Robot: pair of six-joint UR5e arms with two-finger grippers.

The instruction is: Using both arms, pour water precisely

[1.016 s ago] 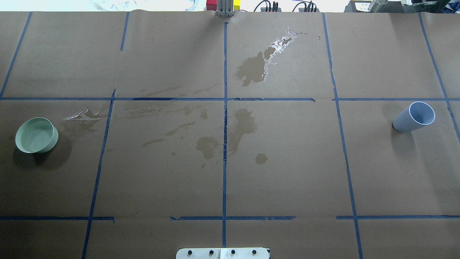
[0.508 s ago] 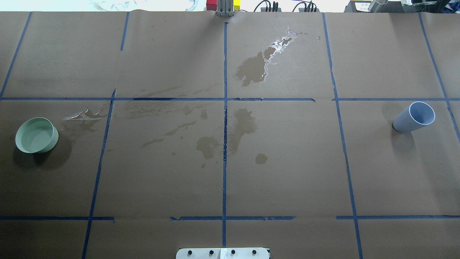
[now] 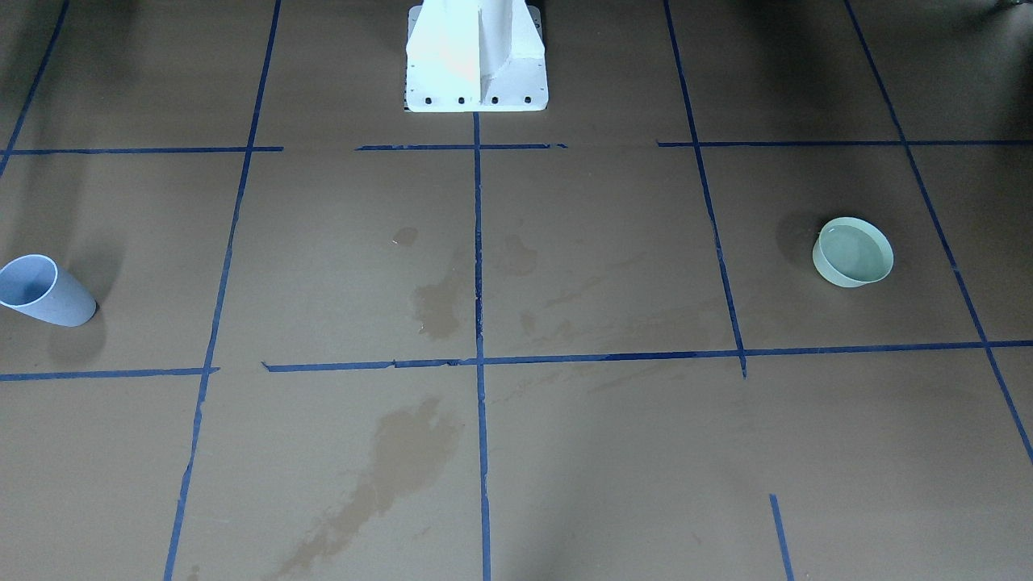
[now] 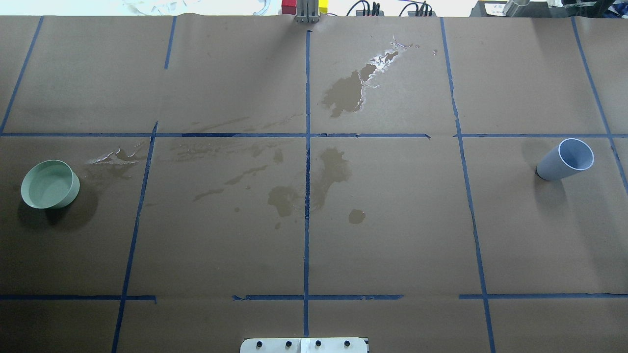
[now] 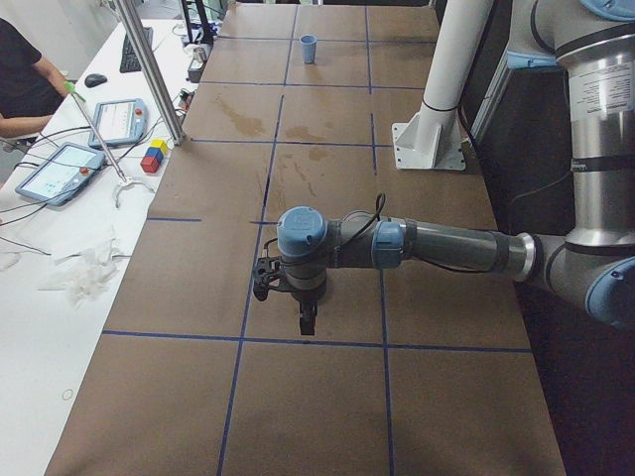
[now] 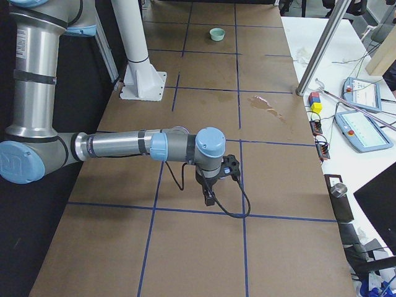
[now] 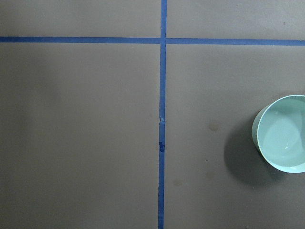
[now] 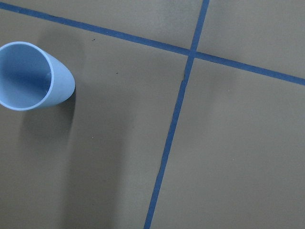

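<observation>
A: Starting with the water (image 4: 46, 186), where is it?
B: In puddles on the table top; the pale green round plastic bowl (image 4: 72, 195) is far left; a light blue plastic cup (image 4: 554, 166) is set far right.
A: Jaws?
B: For left gripper (image 5: 308, 322) and right gripper (image 6: 210, 199), clenched or released cannot be told.

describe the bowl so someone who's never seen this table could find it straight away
On the brown-paper table gridded with blue tape, look to the robot's far left. A low, wide, pale green bowl sits there; the only other vessel, a tall light-blue cup, stands far right.
</observation>
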